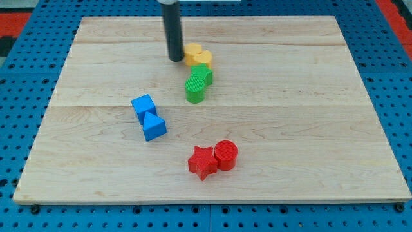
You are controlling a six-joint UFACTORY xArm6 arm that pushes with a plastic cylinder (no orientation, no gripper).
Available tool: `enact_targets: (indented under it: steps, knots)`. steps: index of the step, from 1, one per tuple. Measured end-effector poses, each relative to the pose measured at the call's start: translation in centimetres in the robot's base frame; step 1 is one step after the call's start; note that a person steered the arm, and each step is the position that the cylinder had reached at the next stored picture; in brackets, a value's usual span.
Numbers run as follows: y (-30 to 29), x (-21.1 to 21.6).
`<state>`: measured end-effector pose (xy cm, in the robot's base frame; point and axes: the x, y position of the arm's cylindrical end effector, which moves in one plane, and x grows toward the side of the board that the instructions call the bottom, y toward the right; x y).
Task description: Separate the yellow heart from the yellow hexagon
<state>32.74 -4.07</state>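
Red star (202,162) sits nearest the view's bottom, touching a red cylinder (226,154) on its right. Up and left of them, two blue blocks touch: a blue cube (143,107) above, a blue triangular block (154,126) just below it. Wooden tabletop (309,129) carries everything, resting on a blue pegboard (393,77). Toward the view's top, a short column of four blocks runs downward: yellow hexagon (193,53) at the top, yellow heart (202,58) touching it on the lower right, then a green block (202,76), shape unclear, and a green cylinder-like block (195,90) below that. Both yellow blocks are in contact, not separated. My tip (175,59) stands just left of the yellow hexagon, touching or nearly touching its left side; cannot tell which. No hand on this rig, only the dark rod, so nothing is grasped.
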Motion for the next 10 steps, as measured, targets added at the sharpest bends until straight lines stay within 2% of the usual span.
enact_targets:
  steps: [1,2,3,4,5,6,7,8,9,10]
  knots:
    - [3.3,1.1]
    - [3.8,-0.5]
    - [5.0,0.1]
    - [9.0,6.1]
    - [10.6,5.2]
    - [11.6,2.3]
    - [16.5,2.1]
    - [19.4,7.0]
    - [17.9,7.3]
    - [18.2,1.9]
